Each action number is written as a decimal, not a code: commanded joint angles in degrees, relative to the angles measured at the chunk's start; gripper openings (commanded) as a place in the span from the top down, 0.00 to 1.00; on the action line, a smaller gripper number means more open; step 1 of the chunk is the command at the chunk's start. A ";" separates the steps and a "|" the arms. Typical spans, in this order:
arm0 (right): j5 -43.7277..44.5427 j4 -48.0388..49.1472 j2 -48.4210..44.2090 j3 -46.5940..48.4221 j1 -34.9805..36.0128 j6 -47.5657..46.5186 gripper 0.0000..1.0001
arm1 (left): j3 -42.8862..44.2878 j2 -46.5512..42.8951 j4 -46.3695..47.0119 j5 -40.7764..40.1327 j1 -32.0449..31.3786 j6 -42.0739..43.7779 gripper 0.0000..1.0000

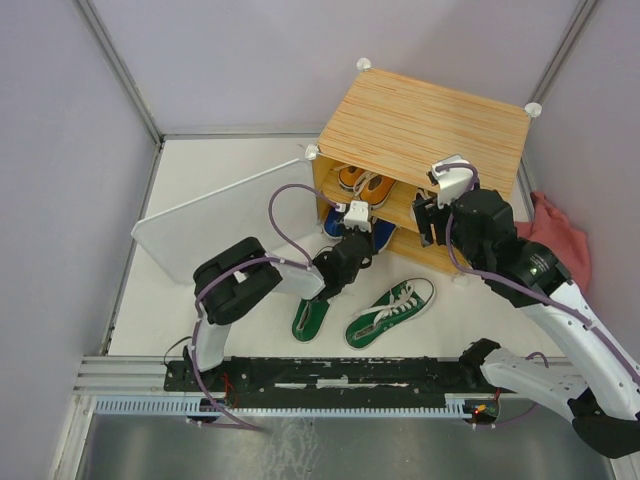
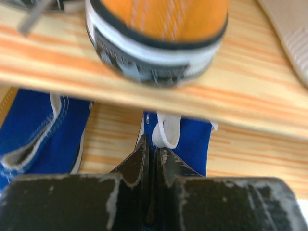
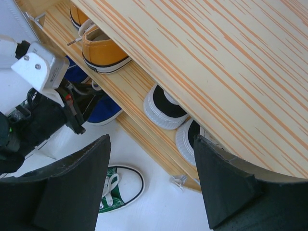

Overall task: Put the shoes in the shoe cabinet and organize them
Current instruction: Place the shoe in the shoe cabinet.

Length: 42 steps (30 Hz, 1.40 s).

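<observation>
Two green shoes (image 1: pixel 390 310) lie on the table (image 1: pixel 200 310) at lower centre of the top view, not yet put away. The shoe cabinet (image 1: pixel 425 125) at upper right holds an orange pair (image 1: pixel 365 183) on its shelf (image 1: pixel 400 205). The left gripper (image 1: pixel 352 222) reaches into the lower compartment, and the right gripper (image 1: pixel 440 200) hovers at the front edge.

In the left wrist view, the fingers (image 2: pixel 139 161) are pinched nearly together at the heel of a blue shoe (image 2: pixel 192 144). They seem to grip its edge to seat it beside the second blue shoe (image 2: pixel 38 130).

In the right wrist view, the fingers (image 3: pixel 77 183) are spread wide and empty, held clear of the black shoes (image 3: pixel 163 108).
</observation>
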 commanded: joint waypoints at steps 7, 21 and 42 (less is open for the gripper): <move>0.82 1.58 0.97 0.57 0.12 -0.07 0.23 | 8.15 4.45 10.71 2.48 4.64 3.00 0.97; 0.91 1.34 1.14 0.16 0.19 -0.21 0.23 | 10.86 9.11 19.47 -0.85 5.24 7.56 0.97; 0.46 1.79 0.95 -0.68 0.17 0.32 0.22 | 8.23 3.88 12.60 -2.45 5.35 5.06 0.56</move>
